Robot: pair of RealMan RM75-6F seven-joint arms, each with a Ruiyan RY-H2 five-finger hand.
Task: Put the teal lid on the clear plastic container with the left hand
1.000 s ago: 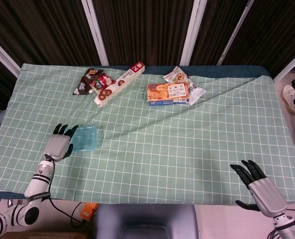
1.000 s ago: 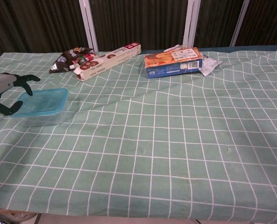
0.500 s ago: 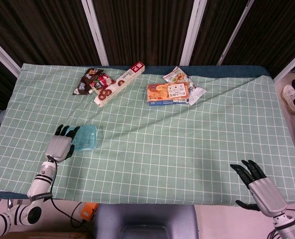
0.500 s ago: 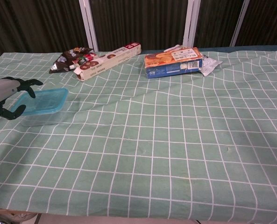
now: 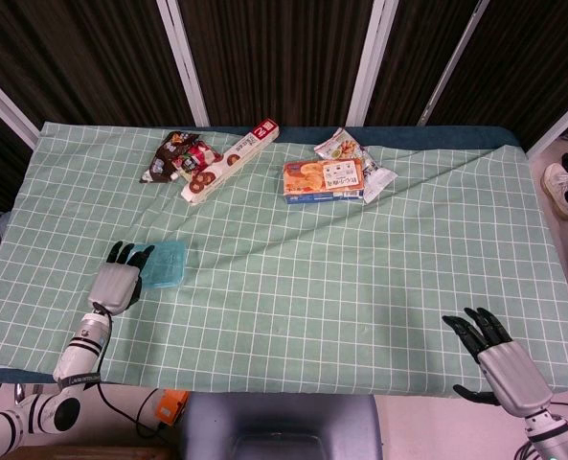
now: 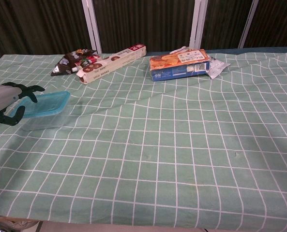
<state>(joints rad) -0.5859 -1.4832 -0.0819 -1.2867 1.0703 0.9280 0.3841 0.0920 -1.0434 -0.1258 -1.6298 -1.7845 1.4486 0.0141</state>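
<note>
The clear plastic container (image 6: pixel 45 119) stands on the green checked cloth at the near left. The teal lid (image 6: pixel 42 102) lies on top of it; from above the teal lid (image 5: pixel 167 264) covers the container. My left hand (image 6: pixel 8 100) is at the lid's left edge, fingers spread above it and thumb below its near corner; no firm grip shows. In the head view the left hand (image 5: pixel 121 279) sits just left of the lid. My right hand (image 5: pixel 499 357) hangs open at the table's near right edge, holding nothing.
At the back of the table lie a dark snack bag (image 5: pixel 173 153), a long biscuit box (image 5: pixel 228 161), an orange cracker box (image 5: pixel 324 180) and a foil packet (image 5: pixel 346 146). The cloth (image 5: pixel 360 278) has shallow folds across the middle.
My left hand has moved down and slightly toward the near right. The lid looks narrower from above than a second ago. The right hand has not moved.
</note>
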